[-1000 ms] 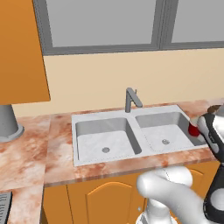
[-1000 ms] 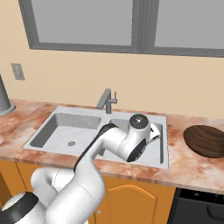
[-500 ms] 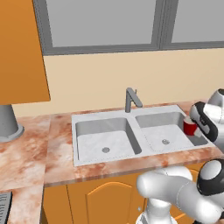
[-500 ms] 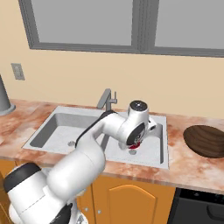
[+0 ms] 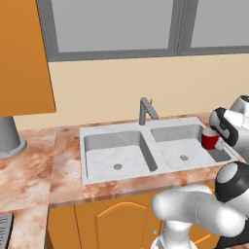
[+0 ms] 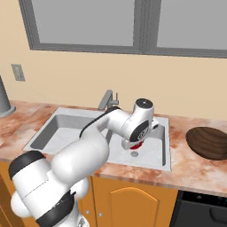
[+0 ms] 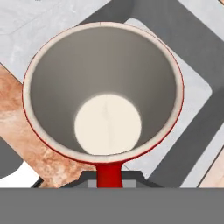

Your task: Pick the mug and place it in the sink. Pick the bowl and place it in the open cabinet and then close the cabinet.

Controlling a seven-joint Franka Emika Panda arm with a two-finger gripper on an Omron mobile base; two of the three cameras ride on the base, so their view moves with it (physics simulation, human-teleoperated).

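The small red mug point(image 5: 210, 139) hangs upright over the right basin of the grey double sink point(image 5: 116, 127), close to its right wall. My gripper point(image 5: 218, 140) is shut on it from the right side. In the right base view the mug point(image 6: 136, 145) shows as a red patch under the white hand, above the basin floor point(image 6: 150, 153). From above, the mug's cream inside point(image 7: 107, 124) and red handle point(image 7: 108, 173) are seen. The dark brown bowl point(image 6: 208, 142) lies on the counter right of the sink. An orange panel of the wall cabinet point(image 5: 24, 58) hangs upper left; its inside is hidden.
The angular grey faucet point(image 5: 146, 111) stands behind the divider between the basins. A grey cone-shaped object point(image 5: 8, 133) sits on the marble counter point(image 5: 34, 170) at far left. A dark appliance point(image 6: 204, 210) is under the counter at right. Windows line the wall behind.
The wrist has swung up and back while the forearm came around over the sink. The mug stays in the gripper and has risen slightly over the right basin.
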